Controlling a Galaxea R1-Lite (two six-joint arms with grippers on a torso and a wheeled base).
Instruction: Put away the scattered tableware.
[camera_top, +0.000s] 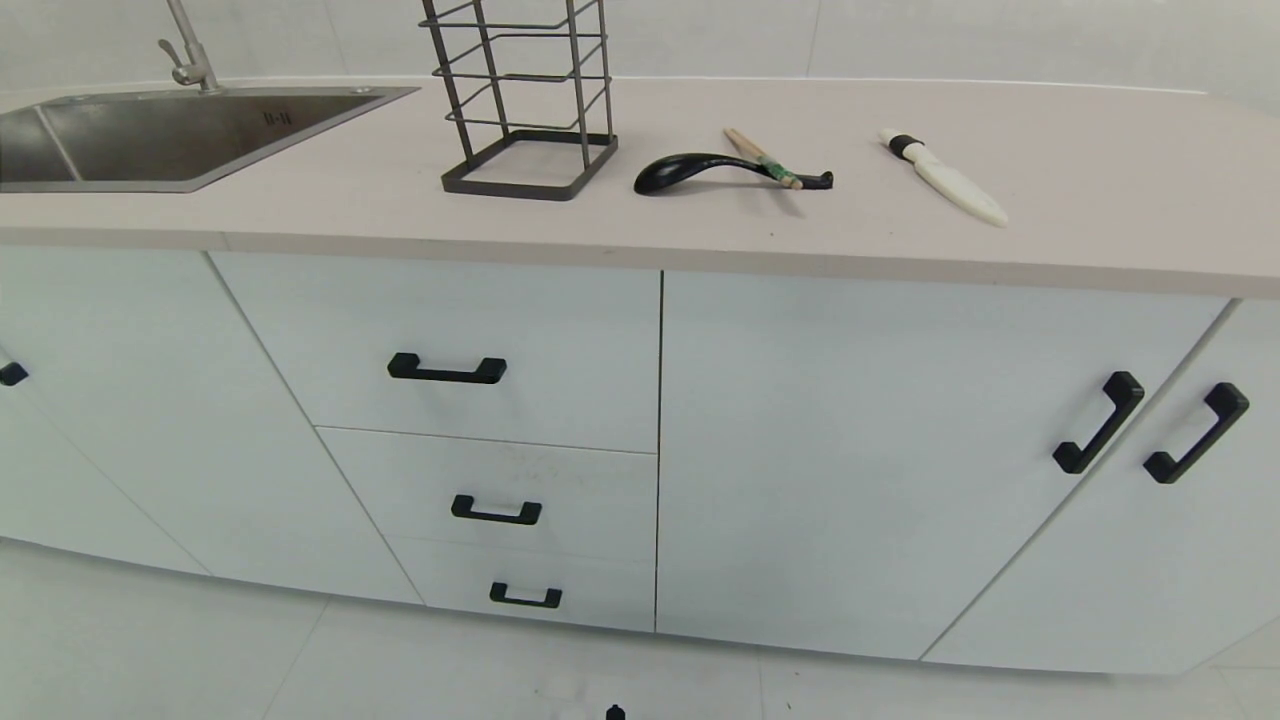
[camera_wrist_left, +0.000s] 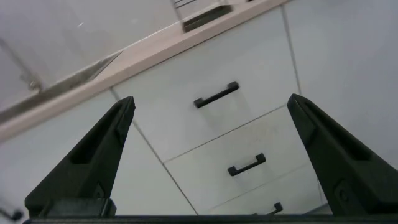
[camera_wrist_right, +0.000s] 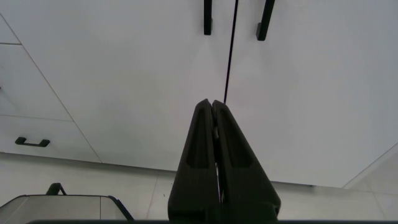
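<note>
We face a pale countertop (camera_top: 300, 215) over white cabinets (camera_top: 850, 450) with black handles (camera_top: 447, 370); steel sink (camera_top: 200, 140) at ten o'clock, light tiled floor (camera_top: 200, 650) at six.

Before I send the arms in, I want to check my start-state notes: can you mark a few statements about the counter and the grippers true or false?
1. The black spoon lies on the counter beside the wire rack. True.
2. The white knife stands in the wire rack. False: it lies flat on the counter, on the far side of the black spoon from the rack.
3. The chopsticks cross the black spoon's handle. True.
4. The right gripper is open. False: its fingers are pressed together, with nothing between them.
5. The left gripper is open. True.
</note>
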